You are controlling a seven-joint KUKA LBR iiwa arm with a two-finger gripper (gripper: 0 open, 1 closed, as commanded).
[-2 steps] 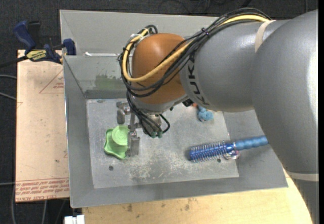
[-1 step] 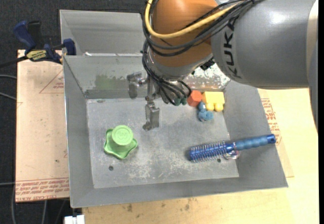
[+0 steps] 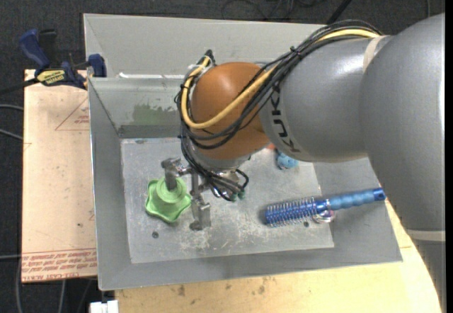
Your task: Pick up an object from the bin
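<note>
One small light-blue thing [image 3: 285, 161], up-left of the blue hairbrush [image 3: 322, 207], is mostly hidden under the arm's grey link. Left of the hairbrush, the downward-pointing fingers [image 3: 200, 214] stand apart over a green lobed toy [image 3: 163, 202].

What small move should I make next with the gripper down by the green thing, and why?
Probably nudge the gripper a little toward the view's left before closing. Its fingers stand apart, but one seems to sit over the raised middle of the green flanged thing and the other just right of its edge, so closing now may only clip the rim.
</note>
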